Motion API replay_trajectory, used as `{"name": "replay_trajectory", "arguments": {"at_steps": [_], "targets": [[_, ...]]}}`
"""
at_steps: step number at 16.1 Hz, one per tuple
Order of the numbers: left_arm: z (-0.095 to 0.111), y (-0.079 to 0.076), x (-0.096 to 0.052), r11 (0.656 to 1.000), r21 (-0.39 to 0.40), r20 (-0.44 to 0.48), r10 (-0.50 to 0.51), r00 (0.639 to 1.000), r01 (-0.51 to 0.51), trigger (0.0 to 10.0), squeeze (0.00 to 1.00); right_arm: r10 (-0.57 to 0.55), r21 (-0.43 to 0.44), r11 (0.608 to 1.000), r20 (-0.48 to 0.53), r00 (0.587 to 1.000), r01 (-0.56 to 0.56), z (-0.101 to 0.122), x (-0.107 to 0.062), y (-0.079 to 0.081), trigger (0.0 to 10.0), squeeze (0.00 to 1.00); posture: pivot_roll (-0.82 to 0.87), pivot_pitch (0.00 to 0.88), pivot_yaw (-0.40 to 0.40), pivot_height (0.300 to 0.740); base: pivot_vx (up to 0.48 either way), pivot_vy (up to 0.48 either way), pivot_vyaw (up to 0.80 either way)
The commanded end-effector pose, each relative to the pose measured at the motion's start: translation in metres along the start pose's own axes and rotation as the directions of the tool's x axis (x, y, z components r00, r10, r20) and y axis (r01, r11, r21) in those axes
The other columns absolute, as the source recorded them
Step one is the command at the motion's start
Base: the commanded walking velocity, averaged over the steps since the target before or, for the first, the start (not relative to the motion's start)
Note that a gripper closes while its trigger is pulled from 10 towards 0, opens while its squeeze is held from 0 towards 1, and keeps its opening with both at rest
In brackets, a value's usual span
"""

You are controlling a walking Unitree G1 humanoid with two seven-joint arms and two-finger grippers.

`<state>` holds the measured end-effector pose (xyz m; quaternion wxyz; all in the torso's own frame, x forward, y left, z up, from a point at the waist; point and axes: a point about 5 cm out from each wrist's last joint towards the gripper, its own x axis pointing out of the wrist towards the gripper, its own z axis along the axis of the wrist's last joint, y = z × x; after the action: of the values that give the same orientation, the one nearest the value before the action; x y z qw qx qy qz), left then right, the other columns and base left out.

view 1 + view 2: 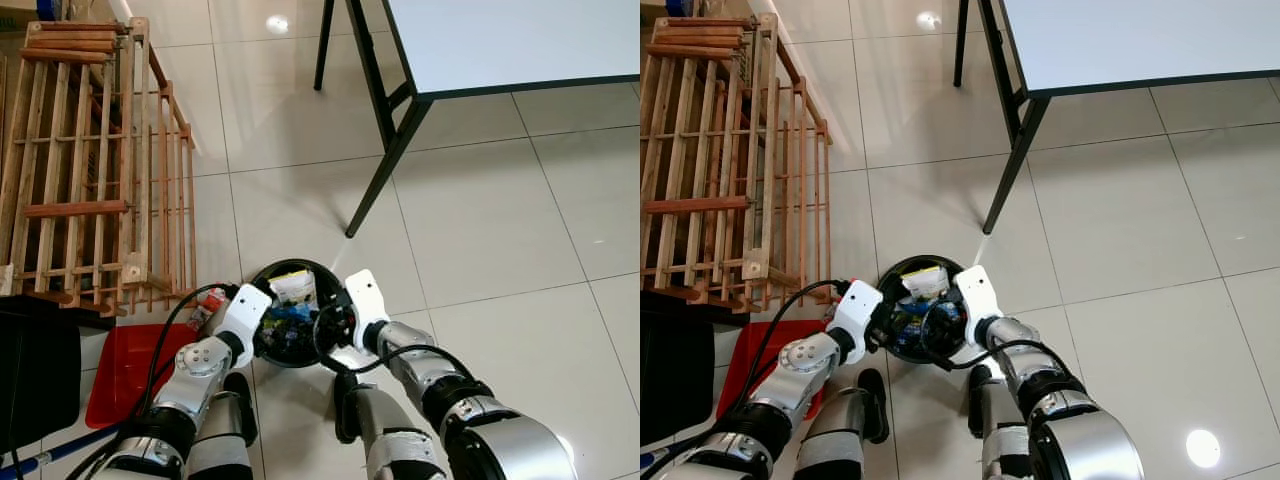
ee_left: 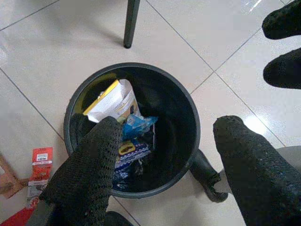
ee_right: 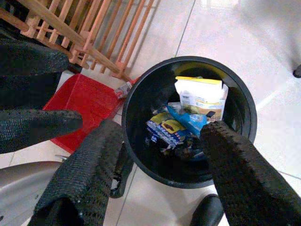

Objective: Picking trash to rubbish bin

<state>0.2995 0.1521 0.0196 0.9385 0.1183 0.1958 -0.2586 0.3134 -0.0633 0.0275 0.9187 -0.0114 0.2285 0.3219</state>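
A round black rubbish bin [image 1: 322,273] stands on the tiled floor just in front of me. Inside lie a white and yellow packet [image 2: 115,101] and crumpled blue wrappers [image 3: 186,117]. My left gripper [image 2: 168,123] hovers above the bin's left side, open, with nothing between its fingers. My right gripper [image 3: 161,126] hangs over the bin's right side, also open and empty. The two grippers face each other across the bin.
A red dustpan [image 1: 125,365] lies left of the bin, with a small red-labelled wrapper [image 2: 41,162] on the floor between them. A wooden slatted rack [image 1: 90,160] stands at the left. A black-legged table [image 1: 385,160] is ahead to the right. My black feet [image 1: 240,400] stand on the near side of the bin.
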Motion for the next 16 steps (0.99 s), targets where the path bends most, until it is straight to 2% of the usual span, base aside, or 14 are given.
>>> {"name": "replay_trajectory", "arguments": {"at_steps": [1,2,4,7,11,13,16], "targets": [[-0.015,-0.008,-0.002,0.999,-0.032,-0.054,-0.014,0.998,0.013,10.0,0.00,-0.002,0.028,1.000,-0.044,0.999,0.004,-0.014,-0.003,0.000,10.0,0.00,0.04,0.413,-0.097,0.740,0.000,0.000,0.00],[-0.013,-0.007,-0.001,0.999,-0.035,-0.051,-0.013,0.999,0.011,10.0,0.00,-0.049,0.066,0.997,-0.023,0.999,0.050,-0.012,-0.005,-0.005,10.0,0.00,0.02,0.401,-0.096,0.740,0.000,0.000,0.00],[-0.013,-0.007,0.000,0.999,-0.037,-0.051,-0.011,0.999,0.010,10.0,0.00,-0.087,0.086,0.992,-0.004,0.996,0.087,-0.013,-0.006,-0.007,10.0,0.00,0.00,0.395,-0.085,0.740,0.000,0.000,0.00],[-0.017,-0.001,-0.003,0.999,-0.040,-0.068,0.014,0.998,-0.016,10.0,0.00,-0.266,0.104,0.961,0.085,0.960,0.257,-0.009,-0.015,-0.025,10.0,0.00,-0.01,0.344,-0.063,0.740,0.000,0.000,0.00],[-0.023,0.006,-0.007,0.996,-0.053,-0.089,0.068,0.994,-0.073,10.0,0.00,-0.350,0.099,0.935,0.085,0.933,0.342,-0.010,-0.024,-0.041,10.0,0.00,-0.02,0.292,-0.052,0.740,0.000,0.000,0.00],[-0.028,0.017,-0.013,0.980,-0.091,-0.099,0.169,0.981,-0.178,10.0,0.00,-0.452,0.131,0.888,0.085,0.888,0.440,-0.014,-0.035,-0.058,10.0,0.00,-0.01,0.257,-0.046,0.740,0.000,0.000,0.00],[-0.030,0.021,-0.015,0.971,-0.097,-0.103,0.210,0.972,-0.220,10.0,0.00,-0.512,0.145,0.855,0.095,0.854,0.497,-0.015,-0.043,-0.069,10.0,0.00,-0.01,0.230,-0.048,0.740,0.000,0.000,0.00]]}}
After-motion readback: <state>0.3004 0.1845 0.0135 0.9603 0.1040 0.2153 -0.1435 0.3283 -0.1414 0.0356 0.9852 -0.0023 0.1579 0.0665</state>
